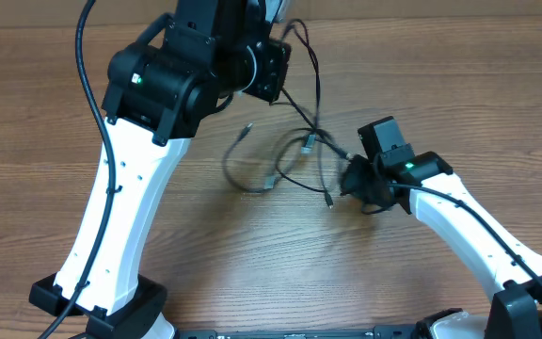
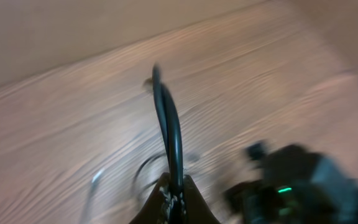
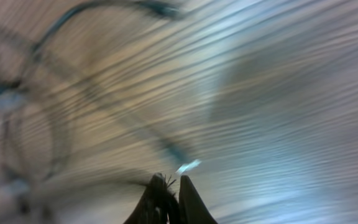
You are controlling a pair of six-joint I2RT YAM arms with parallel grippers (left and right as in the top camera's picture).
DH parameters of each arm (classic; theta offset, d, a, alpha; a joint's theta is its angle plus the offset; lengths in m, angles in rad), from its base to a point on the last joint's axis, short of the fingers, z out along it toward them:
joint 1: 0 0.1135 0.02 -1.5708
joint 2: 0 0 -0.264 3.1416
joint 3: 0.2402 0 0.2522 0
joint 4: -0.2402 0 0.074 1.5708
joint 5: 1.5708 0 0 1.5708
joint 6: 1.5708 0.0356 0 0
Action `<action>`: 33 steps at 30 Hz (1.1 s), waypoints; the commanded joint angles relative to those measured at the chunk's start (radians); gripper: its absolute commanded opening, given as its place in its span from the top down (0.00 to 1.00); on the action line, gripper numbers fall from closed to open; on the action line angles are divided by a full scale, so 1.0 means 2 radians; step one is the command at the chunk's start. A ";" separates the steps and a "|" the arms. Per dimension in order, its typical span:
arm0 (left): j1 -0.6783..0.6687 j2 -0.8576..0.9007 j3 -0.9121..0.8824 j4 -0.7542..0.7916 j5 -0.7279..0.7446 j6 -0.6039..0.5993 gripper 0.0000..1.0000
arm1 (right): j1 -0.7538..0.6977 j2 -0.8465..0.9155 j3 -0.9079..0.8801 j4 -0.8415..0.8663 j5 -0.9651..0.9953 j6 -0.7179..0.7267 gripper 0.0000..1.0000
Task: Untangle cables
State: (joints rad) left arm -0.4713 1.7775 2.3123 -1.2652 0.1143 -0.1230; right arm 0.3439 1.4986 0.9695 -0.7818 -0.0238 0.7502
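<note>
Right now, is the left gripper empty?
No, the left wrist view shows the left gripper pinching a black cable that rises away from its fingers.

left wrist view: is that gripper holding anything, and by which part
The left gripper is shut on a black cable, pinching it along the cord rather than at an end; two strands rise side by side from the grip.

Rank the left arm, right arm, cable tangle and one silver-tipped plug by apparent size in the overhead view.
1. left arm, though it is raised nearer the camera
2. right arm
3. cable tangle
4. silver-tipped plug
</note>
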 commanded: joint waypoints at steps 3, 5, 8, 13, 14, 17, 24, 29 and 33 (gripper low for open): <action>0.021 -0.012 0.013 -0.008 -0.178 0.005 0.96 | -0.081 -0.002 0.017 -0.056 0.243 -0.013 0.96; 0.035 -0.012 0.013 -0.009 -0.179 0.005 0.96 | -0.117 -0.002 0.033 -0.075 0.255 -0.013 0.96; 0.053 -0.012 0.013 -0.010 -0.178 0.005 0.96 | -0.159 -0.003 0.064 -0.101 0.256 -0.013 0.96; 0.063 -0.012 0.013 -0.021 -0.145 0.003 0.96 | -0.192 -0.003 0.135 -0.134 0.226 -0.053 0.96; 0.063 -0.012 0.013 -0.023 -0.135 0.003 0.96 | -0.192 -0.003 0.146 -0.134 0.212 -0.071 0.96; 0.062 -0.012 0.013 -0.028 -0.104 0.002 0.95 | -0.183 -0.003 0.175 -0.134 0.170 -0.108 0.96; 0.062 0.015 0.012 -0.040 -0.028 0.002 0.86 | -0.149 -0.004 0.298 -0.138 0.076 -0.217 0.96; 0.061 0.041 0.012 -0.047 -0.004 0.002 0.87 | -0.145 -0.008 0.405 -0.143 0.010 -0.239 0.96; 0.057 0.056 0.012 -0.046 -0.003 0.002 0.87 | -0.145 -0.012 0.481 -0.141 0.011 -0.251 0.96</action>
State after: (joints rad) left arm -0.3408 1.8580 2.3196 -1.3586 0.0727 -0.1234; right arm 0.0532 1.5009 1.8221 -1.0660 0.0479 0.3145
